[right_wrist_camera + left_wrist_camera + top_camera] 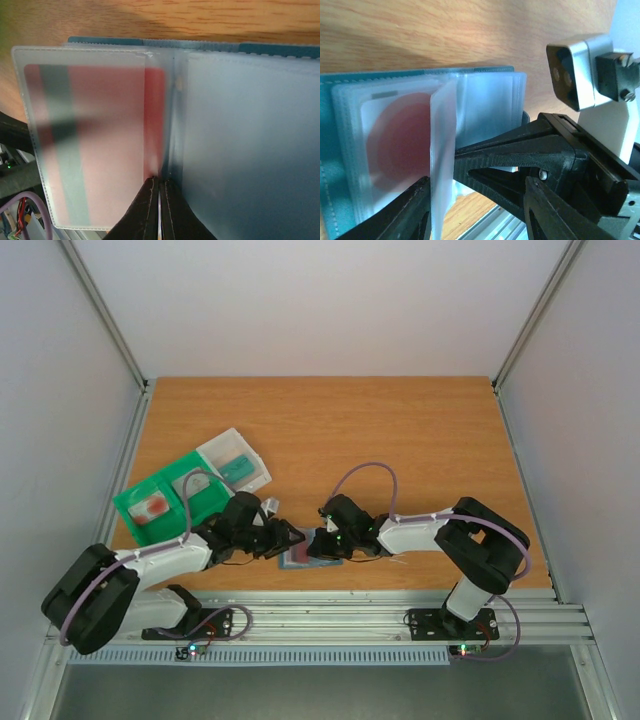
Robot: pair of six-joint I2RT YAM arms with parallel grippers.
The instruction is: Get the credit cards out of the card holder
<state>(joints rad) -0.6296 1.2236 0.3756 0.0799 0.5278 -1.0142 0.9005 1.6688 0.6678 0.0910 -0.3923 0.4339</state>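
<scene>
The slate-blue card holder lies open near the table's front edge, between both grippers. In the left wrist view its cover holds clear sleeves, and one sleeve shows a card with a big red round mark. A whitish sleeve leaf stands upright. My right gripper is shut on that leaf's edge. Its black finger shows in the left wrist view. A reddish-pink card sits in the sleeve to the left of it. My left gripper is open, with one finger against the leaf.
A green tray with a clear box stands at the back left of the holder. The metal rail of the table's front edge runs just in front of the holder. The right wrist camera hangs close above the right gripper.
</scene>
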